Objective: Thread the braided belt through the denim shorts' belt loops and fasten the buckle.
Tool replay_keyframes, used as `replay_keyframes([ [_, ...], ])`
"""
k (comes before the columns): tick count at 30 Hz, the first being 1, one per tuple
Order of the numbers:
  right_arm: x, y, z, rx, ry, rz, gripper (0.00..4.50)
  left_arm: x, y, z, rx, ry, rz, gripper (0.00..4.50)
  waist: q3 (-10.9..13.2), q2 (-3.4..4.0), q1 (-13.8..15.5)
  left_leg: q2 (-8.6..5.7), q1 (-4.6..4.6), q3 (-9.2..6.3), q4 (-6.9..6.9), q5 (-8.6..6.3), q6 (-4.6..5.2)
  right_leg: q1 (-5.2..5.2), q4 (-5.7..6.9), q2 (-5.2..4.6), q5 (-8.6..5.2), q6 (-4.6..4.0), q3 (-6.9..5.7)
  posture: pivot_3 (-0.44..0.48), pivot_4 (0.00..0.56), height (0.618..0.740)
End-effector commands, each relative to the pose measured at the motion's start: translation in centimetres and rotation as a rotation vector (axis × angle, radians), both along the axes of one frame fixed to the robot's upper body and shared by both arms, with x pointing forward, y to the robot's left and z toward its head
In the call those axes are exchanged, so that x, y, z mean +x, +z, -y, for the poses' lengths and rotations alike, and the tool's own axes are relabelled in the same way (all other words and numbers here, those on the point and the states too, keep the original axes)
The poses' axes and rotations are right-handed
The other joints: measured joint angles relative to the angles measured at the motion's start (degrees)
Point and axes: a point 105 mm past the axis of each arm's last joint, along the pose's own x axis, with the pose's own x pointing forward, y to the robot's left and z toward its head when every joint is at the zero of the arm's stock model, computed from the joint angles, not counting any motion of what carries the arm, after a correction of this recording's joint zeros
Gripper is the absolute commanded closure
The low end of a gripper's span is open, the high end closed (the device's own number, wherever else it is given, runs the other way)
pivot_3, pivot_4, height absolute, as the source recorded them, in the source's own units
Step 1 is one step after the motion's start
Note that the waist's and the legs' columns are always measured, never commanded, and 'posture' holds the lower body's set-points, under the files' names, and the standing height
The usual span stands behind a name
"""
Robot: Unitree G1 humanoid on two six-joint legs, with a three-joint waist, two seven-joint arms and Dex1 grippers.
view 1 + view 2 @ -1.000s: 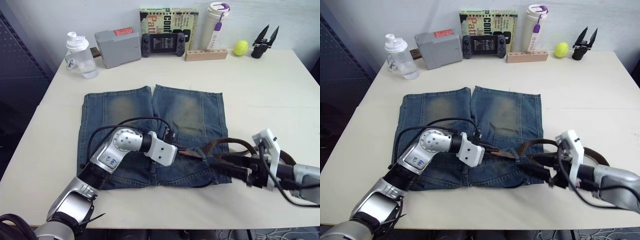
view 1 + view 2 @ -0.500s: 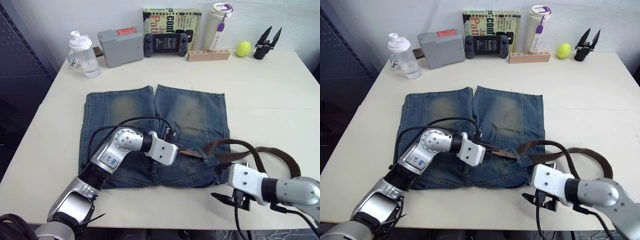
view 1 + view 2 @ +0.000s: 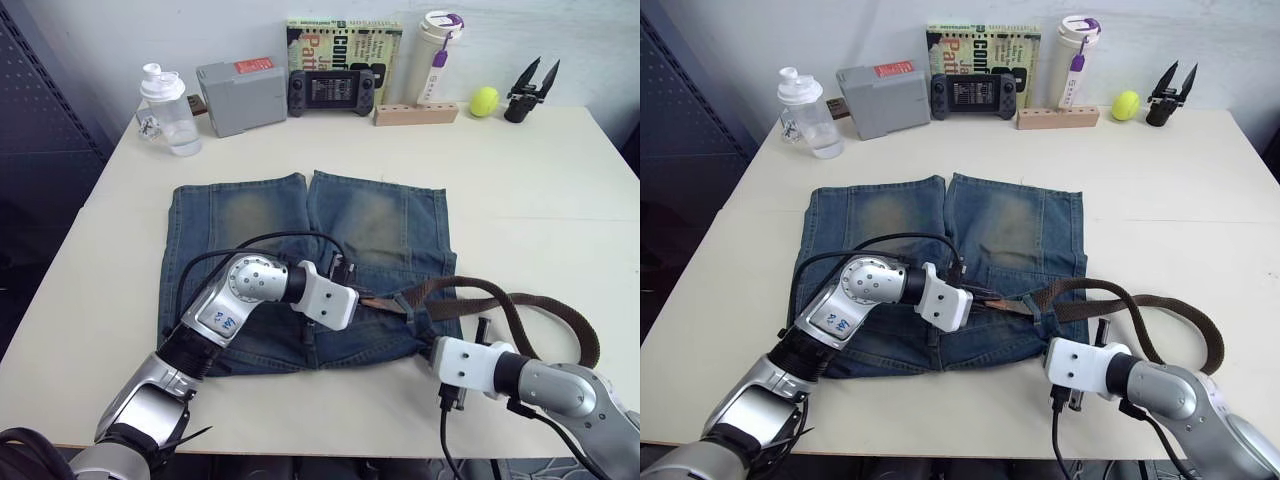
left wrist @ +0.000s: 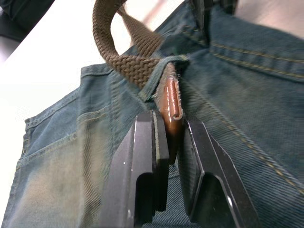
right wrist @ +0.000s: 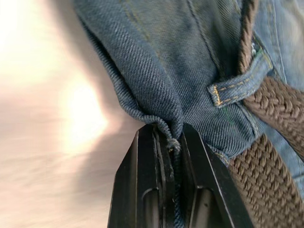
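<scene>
Shorts (image 3: 310, 260) lie flat mid-table, waistband toward the robot and partly hidden under both arms. The belt (image 3: 520, 305) runs through a loop (image 4: 159, 76) and curls off past the shorts' right edge; its buckle cannot be made out. The left gripper (image 4: 172, 142) clamps the belt's leather tip (image 4: 170, 102). The right gripper (image 5: 170, 142) pinches the shorts' edge.

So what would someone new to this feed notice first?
The jean shorts spread mid-table, with both arms at their near edge. The left pincer pinches the belt's leather tip just past a loop; the right pincer grips the shorts' edge, the belt looping off to the right.
</scene>
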Motion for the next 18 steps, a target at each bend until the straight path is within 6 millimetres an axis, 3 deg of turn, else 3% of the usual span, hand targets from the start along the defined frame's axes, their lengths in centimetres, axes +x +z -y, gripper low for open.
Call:
replay_keyframes([
  [1,1.8,-1.2,5.3,-0.111,-0.23,-0.012,4.49,-0.3,1.6,0.9,-0.019,-0.037,0.123,3.87,0.0,0.0,0.1,0.01,0.0,0.0,0.0,0.0,0.0,0.01,0.0,-0.02,0.0,0.0,-0.01,0.0,0.15,0.726],
  [8,3.4,-0.7,11.0,-0.215,-0.441,0.015,4.49,-0.2,2.2,0.8,-0.023,-0.042,0.216,3.87,-0.01,-0.01,0.79,-0.01,0.0,0.04,0.05,0.01,0.03,0.13,0.0,-0.1,0.01,0.01,-0.11,0.0,0.15,0.726],
  [13,3.4,-0.8,12.2,-0.23,-0.508,0.001,4.49,0.1,3.3,0.8,-0.071,-0.032,0.302,3.87,-0.01,-0.02,1.49,0.0,0.01,-0.04,0.11,0.02,0.06,0.26,-0.04,-0.15,0.02,0.04,-0.16,0.0,0.15,0.726],
  [18,3.6,-0.6,12.3,-0.222,-0.529,0.011,4.49,0.0,2.9,0.3,-0.083,-0.03,0.308,3.87,-0.01,-0.02,1.46,0.0,0.06,-0.12,0.11,0.02,0.07,0.37,-0.07,-0.18,0.03,0.05,-0.21,0.0,0.15,0.726],
])
